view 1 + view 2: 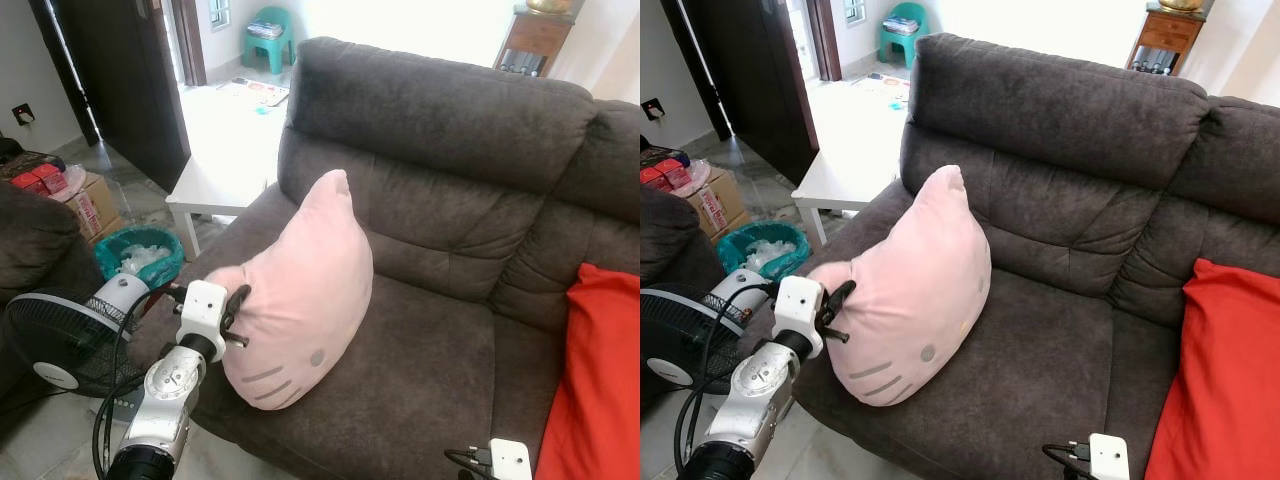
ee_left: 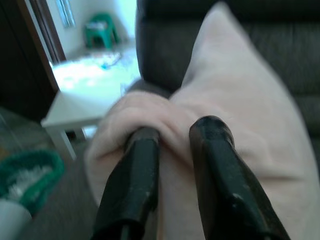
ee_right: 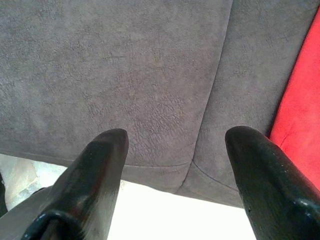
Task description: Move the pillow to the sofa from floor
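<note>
Left hand (image 1: pixel 236 312) clenched on the pink pillow's corner, pillow already on the sofa seat.

Your left hand has its two black fingers (image 2: pixel 135 185) pinching a bunched fold of the pillow (image 1: pixel 300 290), which stands on its edge on the left end of the sofa (image 1: pixel 450 230), close to the seat's front rim. Before you let go, I'd judge it wise to push it deeper toward the backrest so it cannot tip off the front. Release gently and draw back along the fingers' line. Your right hand (image 3: pixel 175 150) hangs spread open and empty over the seat front, beside the red cushion (image 1: pixel 595 380); keep it low and out of the way.
</note>
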Controlling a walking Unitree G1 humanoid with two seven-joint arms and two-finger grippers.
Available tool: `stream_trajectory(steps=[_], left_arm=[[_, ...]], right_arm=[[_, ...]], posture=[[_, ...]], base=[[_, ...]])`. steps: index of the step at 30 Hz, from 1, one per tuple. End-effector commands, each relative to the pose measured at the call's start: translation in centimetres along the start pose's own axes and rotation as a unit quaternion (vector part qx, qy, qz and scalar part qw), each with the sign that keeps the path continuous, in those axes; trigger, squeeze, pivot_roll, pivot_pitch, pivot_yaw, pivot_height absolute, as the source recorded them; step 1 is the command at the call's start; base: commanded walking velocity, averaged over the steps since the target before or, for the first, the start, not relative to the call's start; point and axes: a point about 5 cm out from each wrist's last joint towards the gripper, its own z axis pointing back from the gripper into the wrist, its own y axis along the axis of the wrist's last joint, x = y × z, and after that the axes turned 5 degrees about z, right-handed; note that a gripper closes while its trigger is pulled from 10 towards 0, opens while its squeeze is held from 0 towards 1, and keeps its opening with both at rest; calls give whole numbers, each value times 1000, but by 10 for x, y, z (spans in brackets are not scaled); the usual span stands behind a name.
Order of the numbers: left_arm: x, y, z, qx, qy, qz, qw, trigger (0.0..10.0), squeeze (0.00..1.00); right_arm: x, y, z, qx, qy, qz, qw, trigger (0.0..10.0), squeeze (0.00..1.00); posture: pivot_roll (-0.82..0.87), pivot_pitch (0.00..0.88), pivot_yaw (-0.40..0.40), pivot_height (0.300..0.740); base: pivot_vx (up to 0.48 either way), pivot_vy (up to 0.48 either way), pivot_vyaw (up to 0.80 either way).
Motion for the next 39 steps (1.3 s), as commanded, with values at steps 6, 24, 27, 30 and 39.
stream_trajectory(steps=[6, 24, 27, 30, 39], left_arm=[[8, 17, 3, 46, 2, -9, 999, 10000, 1000], [1, 9, 39, 52, 112, -114, 986, 10000, 0], [5, 8, 42, 52, 114, -121, 985, 10000, 0], [8, 2, 47, 42, 108, -115, 987, 10000, 0], [11, -2, 50, 35, 111, -102, 988, 10000, 0]], right_arm=[[0, -1, 0, 0, -4, -12, 1000, 10000, 0], [-3, -1, 1, 8, 0, -40, 999, 10000, 0], [-3, -2, 1, 8, 1, -40, 999, 10000, 0], [-4, -3, 1, 9, 2, -45, 999, 10000, 0], [-7, -4, 1, 13, 7, -58, 998, 10000, 0]], posture=[[104, 20, -99, 740], [96, 0, -79, 740], [98, 0, -70, 740], [95, 0, -65, 740], [95, 0, -53, 740]], base=[[0, 0, 0], [0, 0, 0], [0, 0, 0], [0, 0, 0], [0, 0, 0]])
